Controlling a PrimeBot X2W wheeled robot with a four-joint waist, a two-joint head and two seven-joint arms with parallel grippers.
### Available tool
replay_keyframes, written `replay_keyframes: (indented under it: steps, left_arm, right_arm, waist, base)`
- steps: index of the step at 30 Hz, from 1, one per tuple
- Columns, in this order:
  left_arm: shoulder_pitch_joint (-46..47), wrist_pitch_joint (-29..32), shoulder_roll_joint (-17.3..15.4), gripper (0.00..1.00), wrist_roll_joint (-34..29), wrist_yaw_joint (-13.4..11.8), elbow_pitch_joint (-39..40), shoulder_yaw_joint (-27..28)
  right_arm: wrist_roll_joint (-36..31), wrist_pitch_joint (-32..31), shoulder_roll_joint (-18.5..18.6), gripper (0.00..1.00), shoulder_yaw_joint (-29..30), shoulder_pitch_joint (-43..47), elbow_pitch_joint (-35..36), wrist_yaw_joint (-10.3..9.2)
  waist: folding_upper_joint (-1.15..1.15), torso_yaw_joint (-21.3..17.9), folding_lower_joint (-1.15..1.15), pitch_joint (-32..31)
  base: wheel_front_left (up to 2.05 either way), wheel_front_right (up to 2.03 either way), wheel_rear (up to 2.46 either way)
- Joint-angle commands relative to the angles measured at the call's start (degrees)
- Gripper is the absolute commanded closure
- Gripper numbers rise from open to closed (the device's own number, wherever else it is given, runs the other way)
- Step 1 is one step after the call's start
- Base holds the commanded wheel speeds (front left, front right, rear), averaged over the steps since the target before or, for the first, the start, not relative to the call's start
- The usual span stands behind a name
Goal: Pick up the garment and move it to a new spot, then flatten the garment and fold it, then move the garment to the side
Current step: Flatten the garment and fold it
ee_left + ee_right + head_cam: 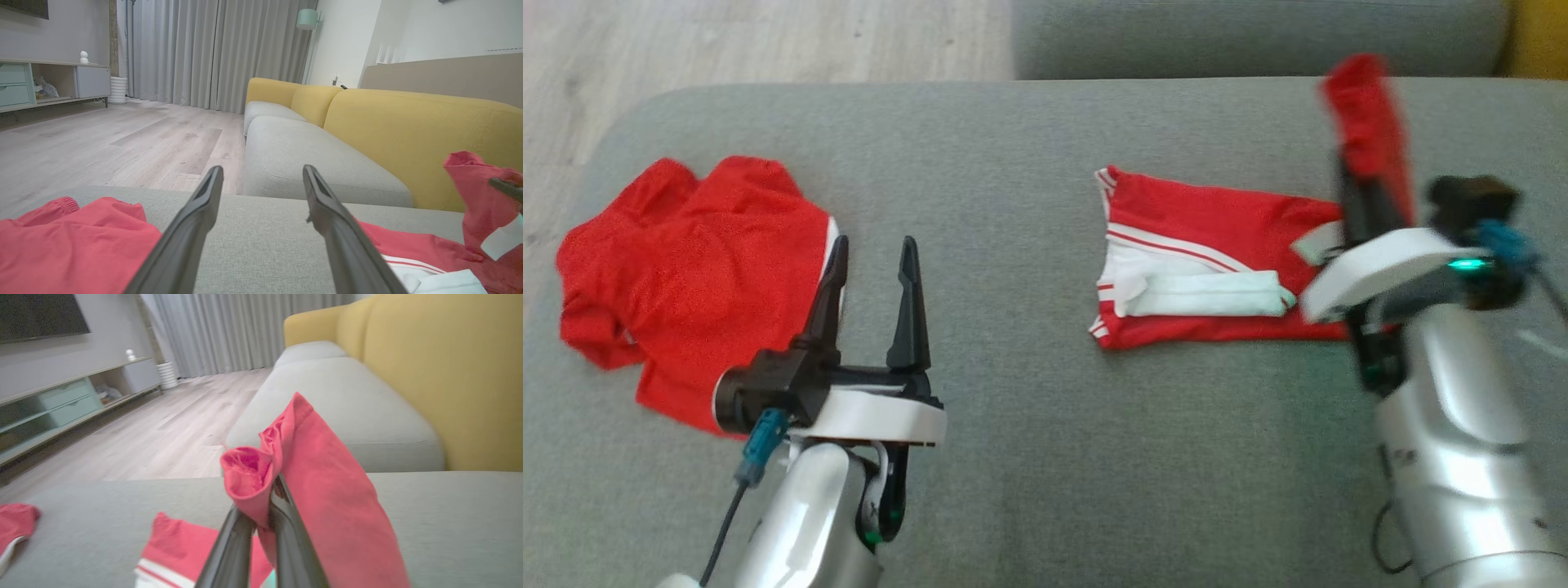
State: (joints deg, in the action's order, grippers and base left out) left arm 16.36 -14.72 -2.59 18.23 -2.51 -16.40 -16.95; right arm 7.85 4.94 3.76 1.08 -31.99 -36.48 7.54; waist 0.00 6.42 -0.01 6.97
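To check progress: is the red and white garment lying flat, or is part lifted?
Part lifted: the right gripper, shut, holds one red end of the garment up; the rest lies on the grey cushion.

This is a living room in a home. There is a big sofa (408,130) with a yellow back and soft grey seats. Long grey curtains (196,53) hang down to the wood floor (122,143). A low cabinet (53,81) with green drawers stands by the wall, and a dark TV (41,314) hangs above it. A lamp (307,18) with a pale green shade is up by the curtains.
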Motion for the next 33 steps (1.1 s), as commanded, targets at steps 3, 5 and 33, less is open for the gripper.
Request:
replay_keyframes:
  steps: [3,5,33]
  left_arm:
    - [1.4,-0.3,-0.3,0.00,0.4,-0.2,1.7,0.9]
    - [1.6,-0.3,-0.3,0.00,0.5,-0.2,1.7,0.4]
    - [1.7,-0.3,-0.3,0.00,1.0,-0.9,0.8,0.3]
  right_arm:
    - [4.2,0.4,-0.9,1.00,-7.8,-0.7,1.2,-0.05]
    - [6.9,0.7,-0.9,1.00,-12.7,-0.4,0.5,-0.05]
    - [18.7,6.6,-0.9,0.00,-40.3,-1.1,-6.2,-0.05]
  waist:
    - [0.00,1.2,0.01,0.0]
    - [0.00,1.9,0.01,0.2]
    - [0.00,1.4,0.01,-0.2]
  base:
    - [0.00,0.00,0.00]
    - [0.00,0.00,0.00]
    - [0.00,0.00,0.00]
